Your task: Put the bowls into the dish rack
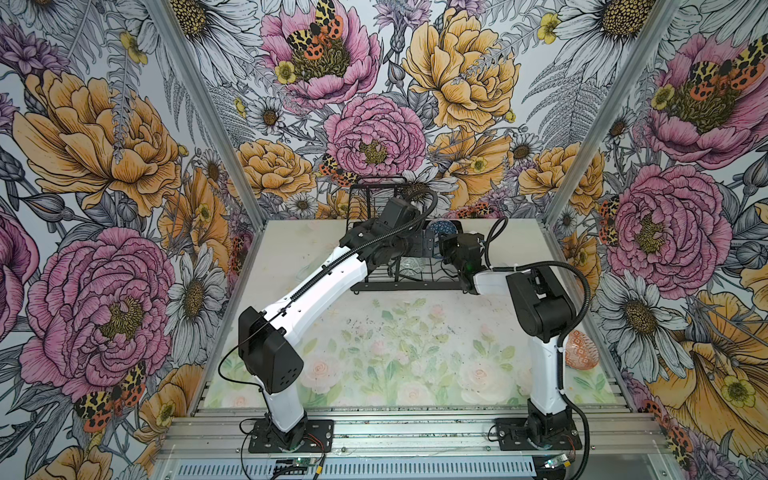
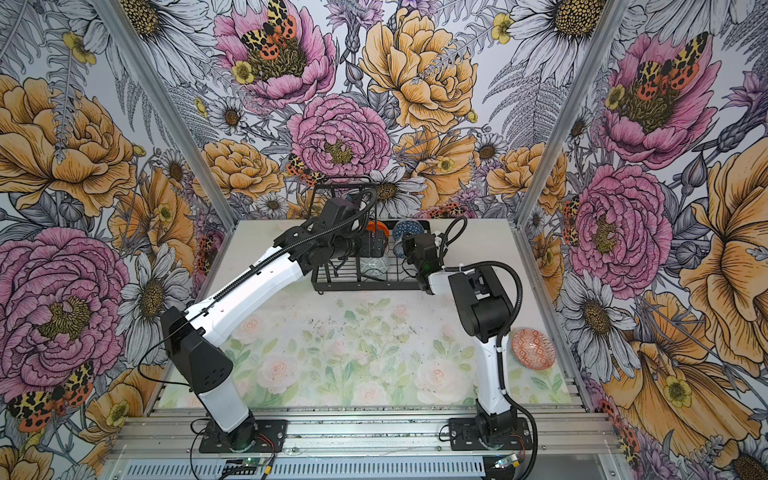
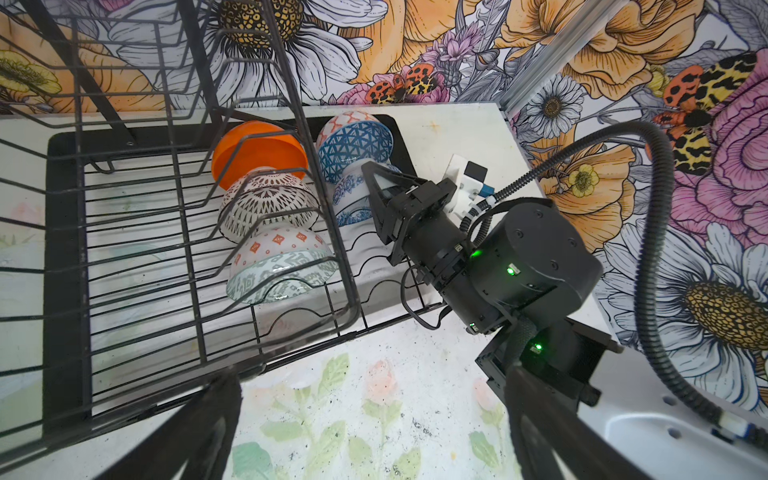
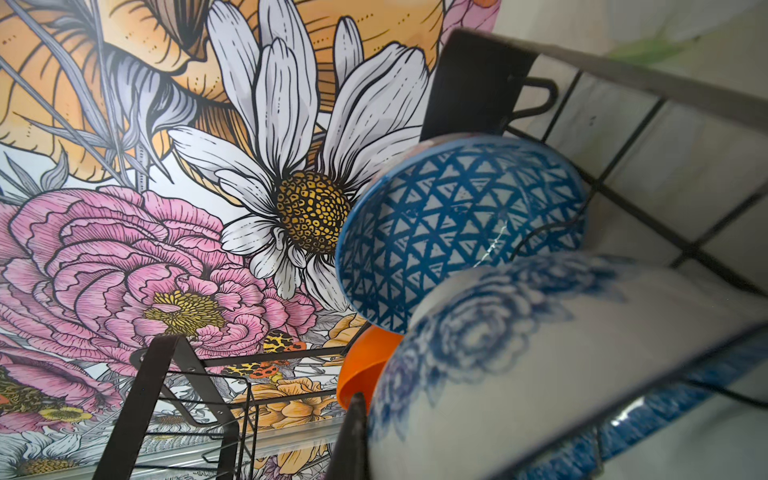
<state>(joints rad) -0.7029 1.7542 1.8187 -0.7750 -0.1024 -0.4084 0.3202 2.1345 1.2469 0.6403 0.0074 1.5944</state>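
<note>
the dish rack (image 3: pixel 66 249) is matt black metal wire, the blue floral bowl (image 4: pixel 519 353) glossy glazed, the orange bowl (image 3: pixel 257 153) smooth, plastic-looking.

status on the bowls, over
Left gripper open, empty. Right gripper shut on floral bowl in dish rack. Four other bowls racked; red-orange bowl waits on table. Nothing blocking it.

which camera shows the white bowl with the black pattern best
The left wrist view: the white bowl stands in the rack, pattern clear. In both top views the left arm hides it; the right wrist view does not show it.
</note>
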